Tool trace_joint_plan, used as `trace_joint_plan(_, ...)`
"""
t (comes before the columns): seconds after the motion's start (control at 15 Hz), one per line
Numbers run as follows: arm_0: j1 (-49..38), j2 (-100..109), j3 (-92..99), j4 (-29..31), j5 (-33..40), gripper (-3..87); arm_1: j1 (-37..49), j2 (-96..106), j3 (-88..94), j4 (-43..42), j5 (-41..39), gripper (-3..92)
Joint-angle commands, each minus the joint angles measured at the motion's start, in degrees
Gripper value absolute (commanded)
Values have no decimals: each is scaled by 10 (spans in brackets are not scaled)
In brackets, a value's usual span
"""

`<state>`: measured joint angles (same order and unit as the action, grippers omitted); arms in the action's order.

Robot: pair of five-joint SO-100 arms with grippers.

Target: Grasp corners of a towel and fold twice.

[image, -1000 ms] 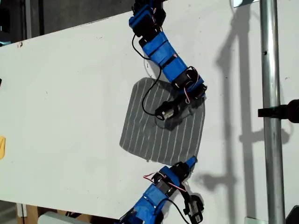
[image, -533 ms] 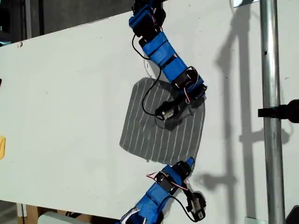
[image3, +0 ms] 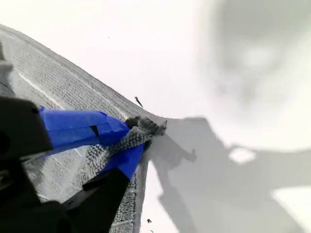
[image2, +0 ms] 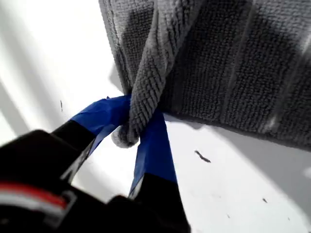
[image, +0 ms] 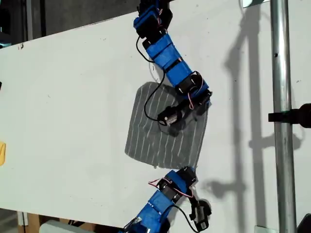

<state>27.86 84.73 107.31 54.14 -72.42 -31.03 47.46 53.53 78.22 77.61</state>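
Bare white table [image: 73, 97] lay wide open to the exterior view's left of the towel [image: 155, 141], while at its right-hand edge my first gripper [image2: 138, 136] was clamped on one bunched corner [image2: 127, 135] and my second gripper [image3: 129, 141] was pinched tight on another corner [image3: 146, 126].

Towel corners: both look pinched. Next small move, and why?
Probably lift both corners slightly and carry them together toward the exterior view's left. My first gripper and my second gripper are each shut on a corner of the towel, which otherwise lies mostly flat on the table, unfolded.
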Motion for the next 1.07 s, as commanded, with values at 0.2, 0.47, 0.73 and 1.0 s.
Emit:
trace_joint_plan(0.2, -20, 111, -171, 92, 82, -29, 11, 184, -2, 69, -11, -2)
trace_joint_plan(0.47, -27, 147, -141, 59, 93, -29, 2, 238, 11, 55, -29, -2)
trace_joint_plan(0.73, -57, 158, -126, 67, 85, -29, 21, 269, 44, 75, -20, -2)
trace_joint_plan(1.0, -146, 198, -66, 105, 75, -29, 88, 382, 197, 92, 0, -2)
